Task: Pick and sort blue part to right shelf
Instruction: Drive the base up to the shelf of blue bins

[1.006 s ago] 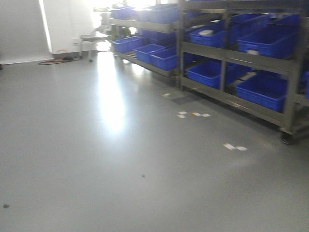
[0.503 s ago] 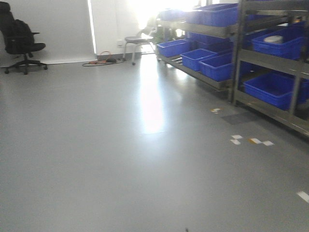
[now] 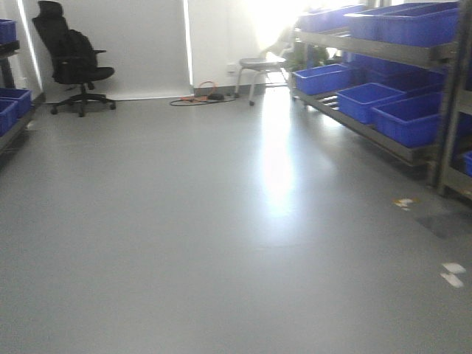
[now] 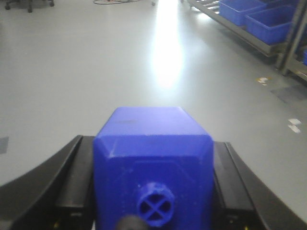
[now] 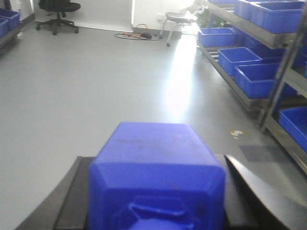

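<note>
The blue part [image 4: 153, 167], a solid blue block with sloped shoulders and a small round knob, fills the bottom of the left wrist view. My left gripper [image 4: 152, 143] is shut on it, with a black finger pressed against each side. My right gripper [image 5: 156, 165] is shut on a similar blue block [image 5: 156, 187] with a wider cap. The right shelf [image 3: 383, 125], a steel rack holding blue bins, runs along the right wall and also shows as the rack [image 4: 249, 38] and the rack [image 5: 261, 57]. Neither gripper shows in the front view.
Grey floor stretches ahead. A black office chair [image 3: 74, 63] stands at the back left and a stool [image 3: 259, 70] with floor cables [image 3: 199, 97] at the back wall. More blue bins [image 3: 9, 103] sit at the left edge. White tape marks [image 3: 451, 273] lie near the rack.
The front view has swung left. The right rack slid toward the frame's right edge, and the office chair and the left bins came into view.
</note>
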Robot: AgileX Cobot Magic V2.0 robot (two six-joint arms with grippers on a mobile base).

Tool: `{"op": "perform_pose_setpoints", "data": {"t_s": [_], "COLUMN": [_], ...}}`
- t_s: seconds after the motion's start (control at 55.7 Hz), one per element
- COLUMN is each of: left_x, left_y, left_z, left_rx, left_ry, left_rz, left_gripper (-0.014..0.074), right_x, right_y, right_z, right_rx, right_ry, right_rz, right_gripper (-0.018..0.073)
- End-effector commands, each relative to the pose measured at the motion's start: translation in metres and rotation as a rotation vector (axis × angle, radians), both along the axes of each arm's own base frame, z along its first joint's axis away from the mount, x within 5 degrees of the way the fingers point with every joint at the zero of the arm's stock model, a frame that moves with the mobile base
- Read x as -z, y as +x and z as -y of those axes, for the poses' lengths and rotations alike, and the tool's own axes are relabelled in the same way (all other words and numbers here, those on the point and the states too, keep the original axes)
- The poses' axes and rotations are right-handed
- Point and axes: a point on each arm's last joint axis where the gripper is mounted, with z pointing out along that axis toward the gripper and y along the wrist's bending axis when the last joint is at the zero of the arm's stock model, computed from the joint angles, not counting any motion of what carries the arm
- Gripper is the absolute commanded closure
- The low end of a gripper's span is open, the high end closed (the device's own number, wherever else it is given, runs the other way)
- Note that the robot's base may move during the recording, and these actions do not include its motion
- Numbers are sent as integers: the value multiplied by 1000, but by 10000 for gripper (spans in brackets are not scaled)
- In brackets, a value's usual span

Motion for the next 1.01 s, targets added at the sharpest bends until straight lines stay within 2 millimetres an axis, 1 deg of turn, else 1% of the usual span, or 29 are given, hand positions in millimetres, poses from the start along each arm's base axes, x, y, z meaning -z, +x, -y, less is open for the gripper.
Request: {"op": "perform_pose_setpoints", "data": {"t_s": [0.0, 0.988], "left_x": [-17, -17], "left_y": [1, 1], "left_z": [0, 0], "left_rx": [3, 3], "left_ry": [-20, -20], "left_rz": [105, 105], "left_gripper": [275, 275], "right_x": [-15, -15], "right_y": [1, 1], "right_z": [1, 1], "right_rx": [12, 12], "right_ry": [8, 8], "right_rz": [99, 99], "right_gripper": [310, 310]}}
